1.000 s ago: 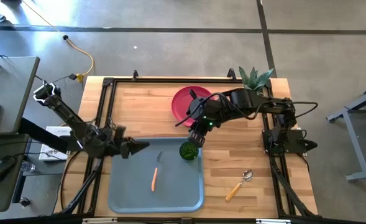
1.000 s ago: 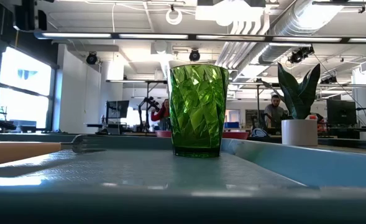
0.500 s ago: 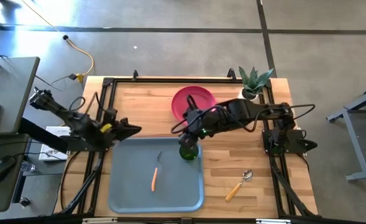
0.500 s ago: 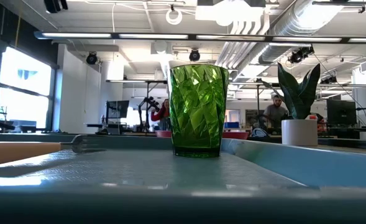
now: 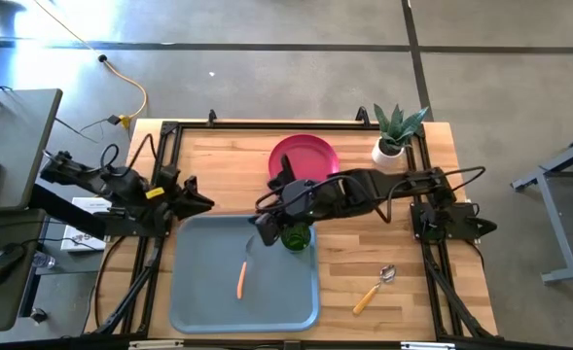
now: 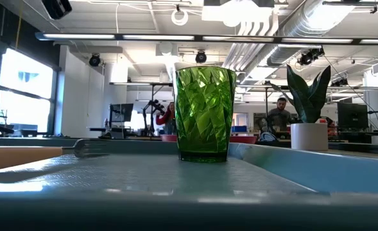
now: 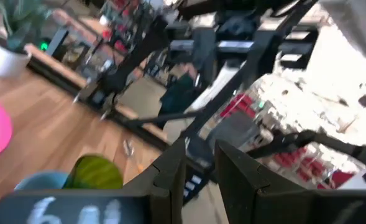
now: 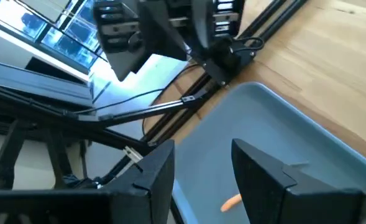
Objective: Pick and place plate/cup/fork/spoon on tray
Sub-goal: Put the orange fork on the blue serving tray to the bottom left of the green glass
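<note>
The grey-blue tray [image 5: 208, 292] lies at the table's near middle. The green cup [image 5: 296, 236] stands upright in the tray's far right corner and also shows in the low view [image 6: 205, 115]. The fork [image 5: 244, 272] lies in the tray, with its tines toward the far edge. The spoon [image 5: 374, 290] lies on the table to the right of the tray. The pink-red plate [image 5: 305, 160] lies on the table beyond the tray. My right gripper [image 5: 265, 226] is open and empty above the tray, just left of the cup. My left gripper [image 5: 194, 201] is open and empty by the tray's far left corner.
A white pot with a green plant [image 5: 393, 136] stands at the table's far right corner. Black frame rails [image 5: 160, 165] run along the table's edges. Bare wood lies between the plate and the left rail. People show in the room far behind the table.
My right gripper has gone from above the cup toward the table's left edge and now hangs over the tray, with the arm stretched out a little higher. The cup has stayed upright in its place. My left gripper has drawn back toward the table's far left.
</note>
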You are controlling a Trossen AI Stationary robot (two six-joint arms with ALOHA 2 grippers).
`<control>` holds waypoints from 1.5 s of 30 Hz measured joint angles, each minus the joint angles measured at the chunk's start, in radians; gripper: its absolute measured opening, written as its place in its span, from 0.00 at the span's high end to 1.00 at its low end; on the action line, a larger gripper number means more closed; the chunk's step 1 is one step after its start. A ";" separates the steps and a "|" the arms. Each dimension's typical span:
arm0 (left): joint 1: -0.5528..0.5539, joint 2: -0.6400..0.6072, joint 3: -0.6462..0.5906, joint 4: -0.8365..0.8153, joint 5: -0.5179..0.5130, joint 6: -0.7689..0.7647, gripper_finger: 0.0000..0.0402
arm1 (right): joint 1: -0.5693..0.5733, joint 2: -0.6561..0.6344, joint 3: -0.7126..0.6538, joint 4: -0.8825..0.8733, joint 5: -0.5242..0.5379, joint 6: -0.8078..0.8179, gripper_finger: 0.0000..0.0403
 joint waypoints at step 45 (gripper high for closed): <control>-0.048 0.271 0.265 -1.345 0.312 -0.081 0.81 | -0.177 -0.007 0.001 -0.301 -0.194 -0.170 0.63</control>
